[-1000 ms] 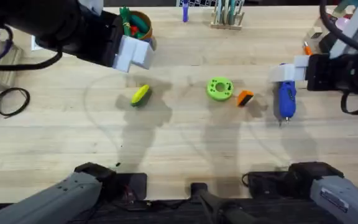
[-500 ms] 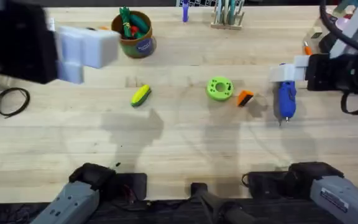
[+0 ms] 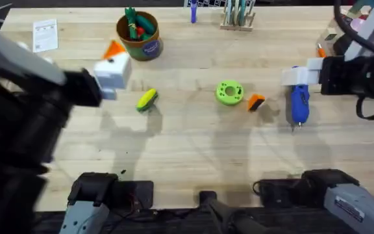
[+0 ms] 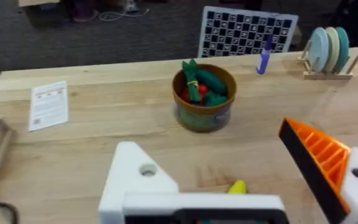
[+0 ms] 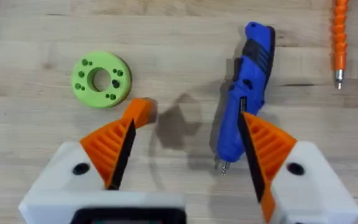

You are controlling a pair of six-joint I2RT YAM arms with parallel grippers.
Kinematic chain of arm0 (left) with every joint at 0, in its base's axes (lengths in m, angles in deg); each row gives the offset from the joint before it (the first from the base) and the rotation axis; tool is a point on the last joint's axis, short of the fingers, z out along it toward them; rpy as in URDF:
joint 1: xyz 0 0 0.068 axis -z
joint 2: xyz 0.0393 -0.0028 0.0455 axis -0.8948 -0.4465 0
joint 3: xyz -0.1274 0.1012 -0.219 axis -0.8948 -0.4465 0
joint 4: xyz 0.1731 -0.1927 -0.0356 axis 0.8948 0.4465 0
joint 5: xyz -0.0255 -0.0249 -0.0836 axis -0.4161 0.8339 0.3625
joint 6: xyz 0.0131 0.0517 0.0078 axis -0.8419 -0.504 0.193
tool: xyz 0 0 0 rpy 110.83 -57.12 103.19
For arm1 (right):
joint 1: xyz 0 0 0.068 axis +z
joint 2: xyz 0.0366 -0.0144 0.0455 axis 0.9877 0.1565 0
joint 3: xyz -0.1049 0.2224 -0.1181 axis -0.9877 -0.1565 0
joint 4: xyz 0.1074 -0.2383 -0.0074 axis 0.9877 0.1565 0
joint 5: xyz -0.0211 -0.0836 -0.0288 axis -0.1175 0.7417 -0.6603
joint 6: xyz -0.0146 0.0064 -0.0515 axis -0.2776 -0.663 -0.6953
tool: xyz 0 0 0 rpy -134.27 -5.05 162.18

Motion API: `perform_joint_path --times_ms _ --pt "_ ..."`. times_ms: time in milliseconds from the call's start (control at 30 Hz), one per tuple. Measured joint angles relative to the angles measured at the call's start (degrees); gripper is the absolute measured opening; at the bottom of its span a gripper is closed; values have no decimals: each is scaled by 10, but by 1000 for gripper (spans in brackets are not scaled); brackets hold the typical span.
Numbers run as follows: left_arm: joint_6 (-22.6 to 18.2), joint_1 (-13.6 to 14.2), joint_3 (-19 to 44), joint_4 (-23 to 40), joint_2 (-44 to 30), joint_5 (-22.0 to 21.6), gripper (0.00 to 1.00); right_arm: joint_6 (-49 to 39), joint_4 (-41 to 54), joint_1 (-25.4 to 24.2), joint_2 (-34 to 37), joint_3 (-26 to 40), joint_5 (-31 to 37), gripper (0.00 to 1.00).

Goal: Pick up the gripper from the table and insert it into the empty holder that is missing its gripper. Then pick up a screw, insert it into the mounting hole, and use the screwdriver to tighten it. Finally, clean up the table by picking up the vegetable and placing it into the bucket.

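The small orange gripper lies on the table just right of a green disc. The holder is the bare white mount on my left gripper, opposite its orange-tipped finger. That gripper is open, hovering left of the yellow vegetable and in front of the bucket. My right gripper is open above the blue screwdriver, which lies flat on the table. No screw can be made out.
The bucket holds green and red toy vegetables. A paper card lies at the back left. A rack of discs and a purple marker stand at the back edge. A thin orange tool lies beyond the screwdriver.
My left arm has turned and moved a little left, fully uncovering the bucket; its gripper now hangs beside the vegetable. The right arm has not moved.
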Motion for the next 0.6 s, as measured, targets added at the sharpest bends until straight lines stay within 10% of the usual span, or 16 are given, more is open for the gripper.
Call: perform_joint_path --times_ms 267,600 --pt "0 -45 -211 -177 121 174 985 0 0 0 0 0 0 991" --pt "0 -61 -317 -227 236 527 985 0 0 0 0 0 0 991"
